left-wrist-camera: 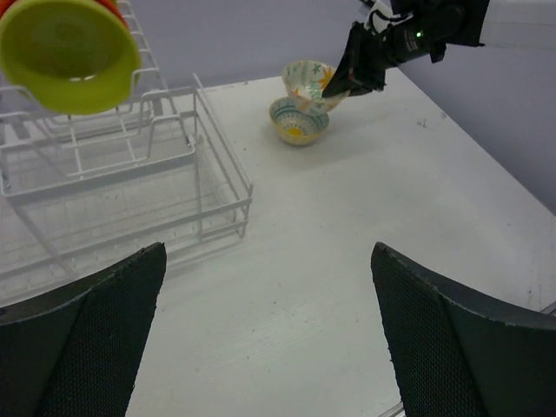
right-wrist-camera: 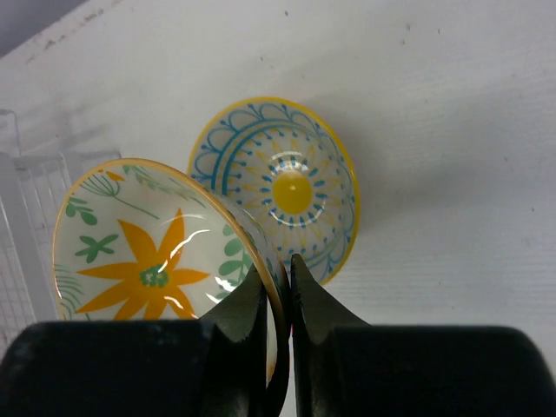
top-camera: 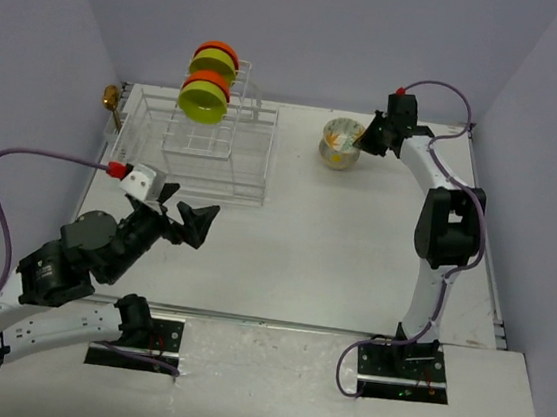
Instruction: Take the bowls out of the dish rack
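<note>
The white wire dish rack stands at the back left. Orange and lime-green bowls sit stacked on edge in its upright section, and the nearest green one fills the top left of the left wrist view. My right gripper is shut on the rim of a white floral bowl, which is tilted just above a blue-and-yellow patterned bowl resting on the table. My left gripper hovers open in front of the rack with nothing between its fingers.
A small gold object lies beside the rack's far left corner. The table's right edge runs just beyond the right arm. Grey walls close off the back and both sides.
</note>
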